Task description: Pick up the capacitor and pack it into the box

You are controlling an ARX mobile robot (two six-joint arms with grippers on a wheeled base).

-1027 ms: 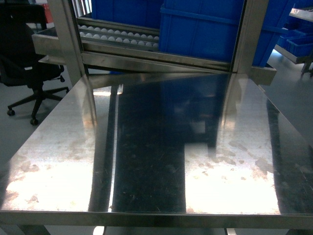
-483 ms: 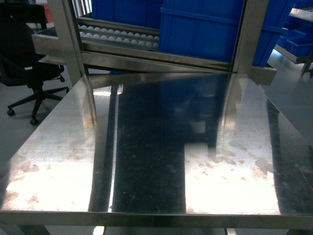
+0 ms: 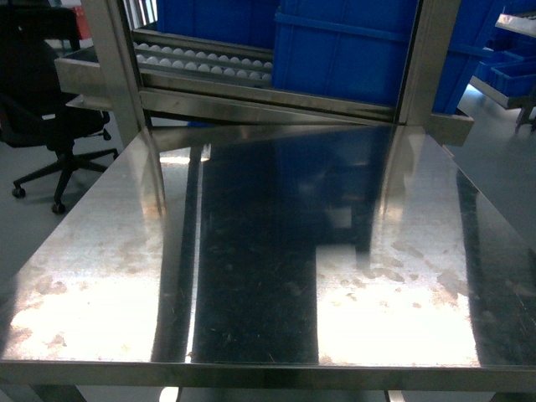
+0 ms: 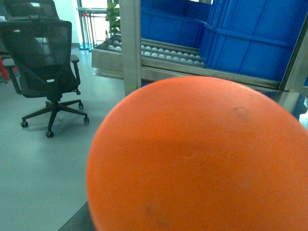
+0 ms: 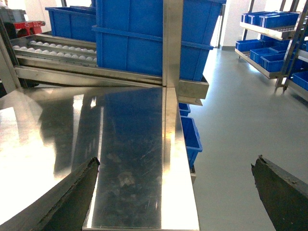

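A big smooth orange rounded thing (image 4: 202, 159) sits right against the lens in the left wrist view and hides the left jaws. Only a dark wedge (image 4: 79, 220) shows at its lower left. I cannot tell what the orange thing is or whether it is held. My right gripper (image 5: 176, 161) is open, its dark fingertips (image 5: 82, 185) wide apart with nothing between them. It is held level in front of the steel table (image 5: 130, 144). The box is out of view, and no capacitor that I can recognise shows. Neither gripper appears in the head view.
The steel table (image 3: 268, 276) bears only glare and smudges. Behind it stand a steel frame with uprights (image 3: 117, 67), a roller rack (image 3: 201, 60) and blue bins (image 3: 352, 50). An office chair (image 3: 42, 126) is at the left. More blue bins (image 5: 190, 134) sit on a rack at the right.
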